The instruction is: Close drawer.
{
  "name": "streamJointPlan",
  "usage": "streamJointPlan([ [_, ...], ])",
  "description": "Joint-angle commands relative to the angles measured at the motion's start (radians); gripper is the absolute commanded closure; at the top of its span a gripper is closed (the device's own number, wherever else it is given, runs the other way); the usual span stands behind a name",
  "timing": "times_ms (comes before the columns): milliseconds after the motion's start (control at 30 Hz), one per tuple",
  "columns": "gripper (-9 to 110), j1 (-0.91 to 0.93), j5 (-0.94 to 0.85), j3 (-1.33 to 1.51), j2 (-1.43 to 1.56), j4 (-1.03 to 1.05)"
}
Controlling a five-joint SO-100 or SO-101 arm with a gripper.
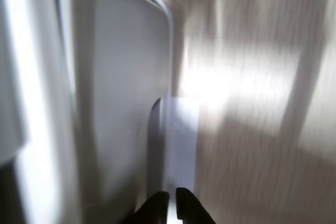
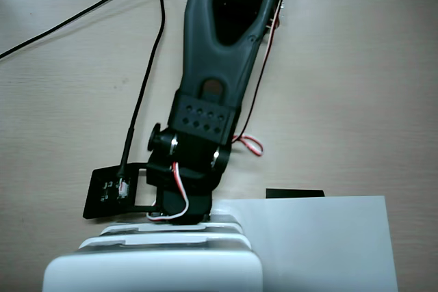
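Observation:
The wrist view is blurred by motion. The drawer's white front (image 1: 126,77) fills the left middle, with the edge of the white paper sheet showing to the right. My gripper (image 1: 172,207) shows as two dark fingertips at the bottom edge, almost touching, right over the paper. I cannot tell whether they pinch anything. In the fixed view the black arm (image 2: 219,66) reaches down to the stacked white fronts (image 2: 164,234), and the gripper itself is hidden under the wrist. The drawer's grey tray body does not show.
The white rounded cabinet (image 2: 150,268) sits at the bottom edge of the fixed view. A flat white paper sheet (image 2: 321,237) lies to its right, with a small black piece (image 2: 294,193) at its top edge. Black cables (image 2: 82,11) cross the wooden table (image 2: 356,87) at upper left.

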Motion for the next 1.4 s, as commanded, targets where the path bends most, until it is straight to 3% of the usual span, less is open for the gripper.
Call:
streamJointPlan([
  [0, 101, -0.005, 0.005, -0.114, -0.018, -0.011],
  [300, 101, -0.003, -0.012, -0.026, 0.167, 0.063],
  [733, 101, 0.055, -0.089, 0.541, 0.617, 0.101],
  [1367, 101, 0.11, -0.115, 0.42, 0.5, 0.103],
])
